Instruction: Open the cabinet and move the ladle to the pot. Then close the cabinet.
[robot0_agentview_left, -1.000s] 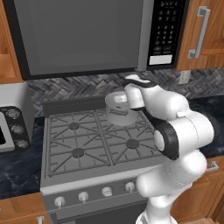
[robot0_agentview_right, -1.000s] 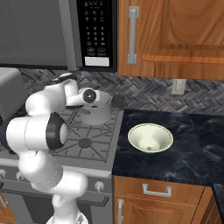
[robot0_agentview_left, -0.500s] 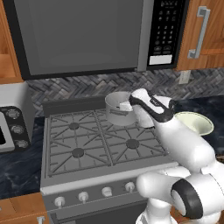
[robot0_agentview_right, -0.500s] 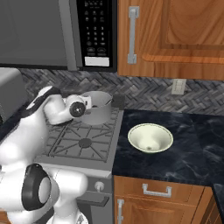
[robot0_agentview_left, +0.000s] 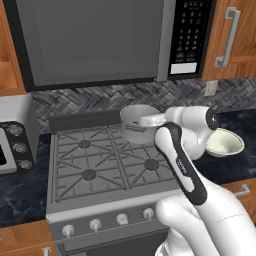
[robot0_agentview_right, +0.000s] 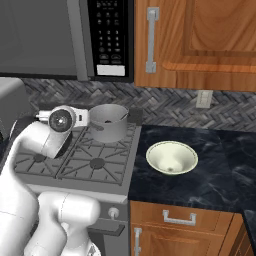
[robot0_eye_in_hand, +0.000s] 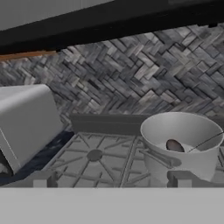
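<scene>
Short matte grey metal pot (robot0_agentview_left: 133, 133) sits on the back-right burner of the grey gas stove (robot0_agentview_left: 85, 160), w/ its side handle pointing at the arm. In the hand view a dark ladle (robot0_eye_in_hand: 175, 145) lies inside the pot, thin handle leaning on the rim. Gripper (robot0_eye_in_hand: 110, 180) is low, facing the pot, fingers spread wide, holding nothing. Warm-brown wooden cabinet (robot0_agentview_right: 200, 40) above the counter looks shut, steel bar handle (robot0_agentview_right: 151, 40) flush, so the job looks about done.

Risks, as I judge them:
- The wrist is right beside the pot rim. A fast swing away could clip the pot's handle and shove the pot off its burner.
- The ladle handle only leans, so a knock could tip it out.
- Cream bowl (robot0_agentview_right: 171, 157) is near the counter's left edge, by the elbow's path.
</scene>
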